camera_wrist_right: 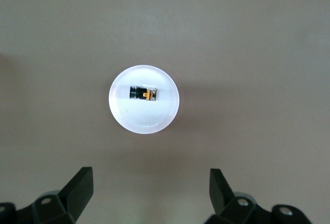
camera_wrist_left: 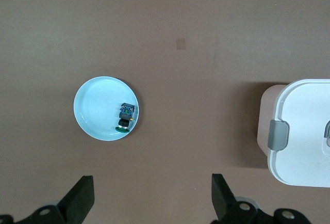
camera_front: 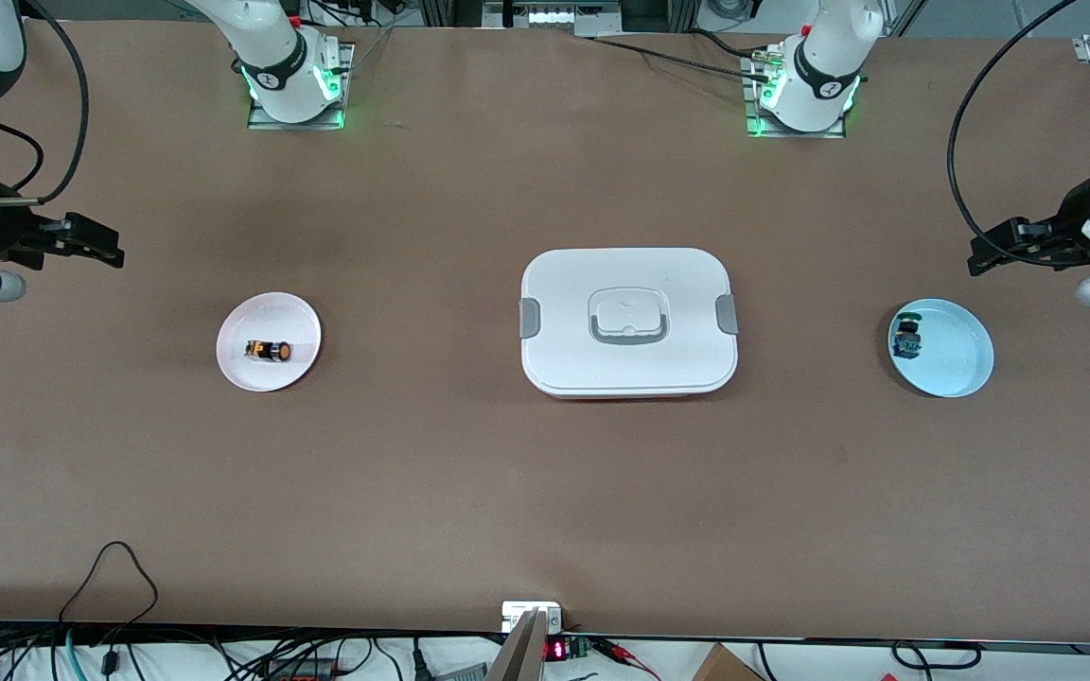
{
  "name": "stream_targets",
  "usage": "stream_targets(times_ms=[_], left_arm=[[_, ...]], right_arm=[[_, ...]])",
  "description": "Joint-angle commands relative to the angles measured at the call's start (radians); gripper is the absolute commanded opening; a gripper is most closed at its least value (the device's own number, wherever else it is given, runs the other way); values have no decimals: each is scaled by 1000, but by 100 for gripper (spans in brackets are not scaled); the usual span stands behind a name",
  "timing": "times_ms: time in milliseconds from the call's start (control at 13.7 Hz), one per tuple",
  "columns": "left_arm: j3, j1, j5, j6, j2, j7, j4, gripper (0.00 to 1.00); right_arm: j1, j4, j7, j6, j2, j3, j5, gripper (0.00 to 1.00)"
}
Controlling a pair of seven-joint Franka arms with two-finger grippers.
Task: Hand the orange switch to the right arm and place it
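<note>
Orange switch (camera_front: pixel 270 351) lies on its side in the pink plate (camera_front: pixel 235 371) toward the right arm's end of the bench (camera_front: pixel 545 511), its long axis running along the bench's length, cap toward the white lidded box (camera_front: pixel 629 322) at the middle. Farther from the front camera, the right gripper (camera_front: pixel 100 242) hangs above the bench beside that plate, jaws wide apart and empty; it is much the nearer. The left gripper (camera_front: pixel 990 255) waits, jaws apart, near the blue plate (camera_front: pixel 966 369) holding the green-capped switch (camera_front: pixel 906 338).

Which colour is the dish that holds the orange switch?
Pale pink dish, holding the orange switch; clearest in the front view.
</note>
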Motion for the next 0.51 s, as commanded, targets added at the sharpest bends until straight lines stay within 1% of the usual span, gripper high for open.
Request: stream_targets(times_ms=[0,73,146,219,438], left_arm=[[-2,5,16,-18,13,11,31,100],[-2,5,16,-18,13,11,31,100],[-3,5,14,-18,13,11,31,100],[-2,5,9,-18,13,11,31,100],[-2,5,8,-18,13,11,31,100]], right_arm=[[1,64,30,-50,11,8,-17,100],[4,58,29,-54,3,8,-23,100],[1,22,36,-68,-18,7,-25,100],[1,-27,40,-50,-38,5,-25,100],[-4,-175,30,79,-107,2,-26,100]])
